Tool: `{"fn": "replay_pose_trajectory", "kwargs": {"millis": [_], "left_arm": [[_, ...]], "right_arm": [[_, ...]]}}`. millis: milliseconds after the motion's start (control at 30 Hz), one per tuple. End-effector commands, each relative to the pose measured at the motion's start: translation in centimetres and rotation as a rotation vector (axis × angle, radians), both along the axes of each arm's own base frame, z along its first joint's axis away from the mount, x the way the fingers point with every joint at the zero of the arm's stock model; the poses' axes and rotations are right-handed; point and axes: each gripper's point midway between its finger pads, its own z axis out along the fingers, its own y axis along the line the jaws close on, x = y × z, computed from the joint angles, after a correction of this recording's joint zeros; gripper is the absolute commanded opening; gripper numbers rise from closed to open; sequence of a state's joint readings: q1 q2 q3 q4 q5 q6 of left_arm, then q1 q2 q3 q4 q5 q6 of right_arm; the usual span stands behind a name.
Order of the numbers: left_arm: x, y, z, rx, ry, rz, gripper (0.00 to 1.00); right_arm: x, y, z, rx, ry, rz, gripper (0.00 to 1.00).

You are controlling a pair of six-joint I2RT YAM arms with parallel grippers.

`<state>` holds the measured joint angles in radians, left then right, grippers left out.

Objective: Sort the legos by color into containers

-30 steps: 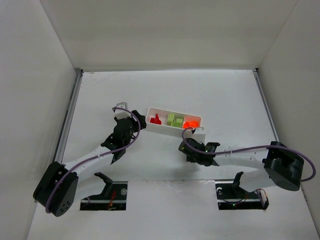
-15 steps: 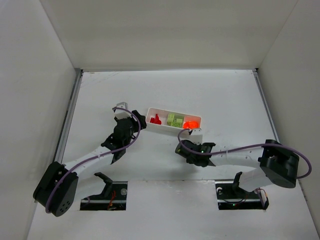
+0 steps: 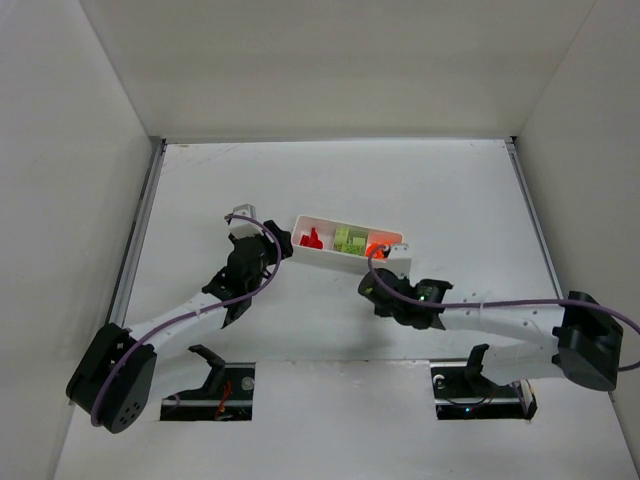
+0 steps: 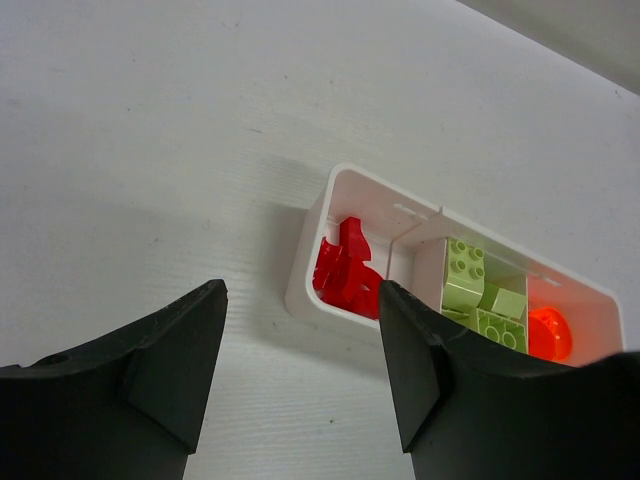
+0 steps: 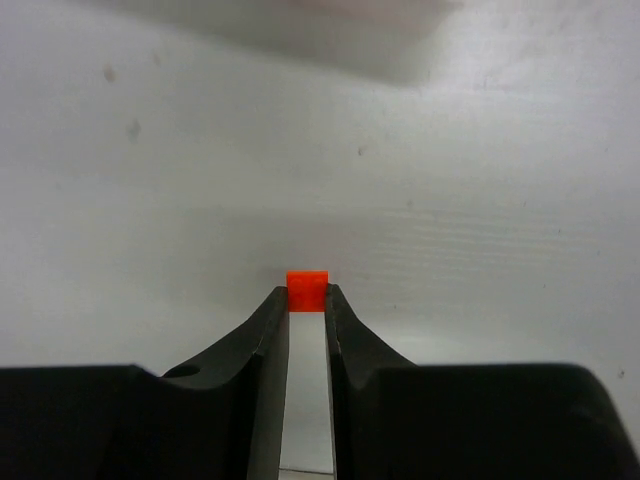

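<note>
R end effector (image 5: 307, 312) grips orange lego (image 5: 307, 290), nearer tray (image 3: 325, 252) now; L end effector (image 4: 302, 330) spread.

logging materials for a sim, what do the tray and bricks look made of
Tray: looks like thin moulded white plastic, smooth with a soft sheen and rounded corners. Red bricks and lime green bricks: likely hard glossy plastic, saturated colour, moulded studs on the green. Orange brick pinched in the right hand: probably the same, though its finish is too small to judge.
</note>
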<state>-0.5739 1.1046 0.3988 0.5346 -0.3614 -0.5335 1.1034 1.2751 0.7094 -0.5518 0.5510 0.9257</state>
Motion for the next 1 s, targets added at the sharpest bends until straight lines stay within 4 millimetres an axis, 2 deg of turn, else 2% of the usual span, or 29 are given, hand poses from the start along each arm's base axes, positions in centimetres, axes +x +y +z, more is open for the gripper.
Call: {"fn": "replay_pose_trajectory", "kwargs": {"millis": [0, 233, 333, 433, 533, 700, 833, 933, 967], "left_arm": [[0.2, 0.0, 0.7, -0.029, -0.030, 0.002, 0.60], [0.4, 0.6, 0.5, -0.025, -0.025, 0.022, 0.60], [0.4, 0.6, 0.4, -0.023, -0.024, 0.025, 0.62], [0.5, 0.9, 0.1, -0.018, -0.019, 0.034, 0.64], [0.5, 0.9, 0.0, -0.018, -0.016, 0.035, 0.66], [0.7, 1.0, -0.6, -0.008, -0.001, 0.045, 0.71], [0.8, 1.3, -0.6, -0.005, -0.004, 0.055, 0.73], [0.9, 2.1, -0.8, 0.013, -0.004, 0.087, 0.75], [0.9, 2.3, -0.8, 0.020, -0.004, 0.098, 0.82]], "right_arm": [[4.7, 1.2, 5.2, 0.091, -0.155, -0.028, 0.20], [12.9, 0.1, 8.9, 0.114, -0.293, -0.095, 0.20], [15.2, 0.3, 9.0, 0.122, -0.310, -0.108, 0.20], [16.5, 0.3, 8.3, 0.112, -0.305, -0.121, 0.24], [17.1, -0.2, 8.2, 0.099, -0.313, -0.144, 0.33], [17.2, -1.1, 9.4, 0.107, -0.350, -0.160, 0.47], [16.4, -2.3, 11.5, 0.128, -0.408, -0.175, 0.50], [14.8, -3.2, 13.0, 0.173, -0.473, -0.189, 0.50], [14.1, -3.6, 13.0, 0.187, -0.489, -0.195, 0.49]]}}
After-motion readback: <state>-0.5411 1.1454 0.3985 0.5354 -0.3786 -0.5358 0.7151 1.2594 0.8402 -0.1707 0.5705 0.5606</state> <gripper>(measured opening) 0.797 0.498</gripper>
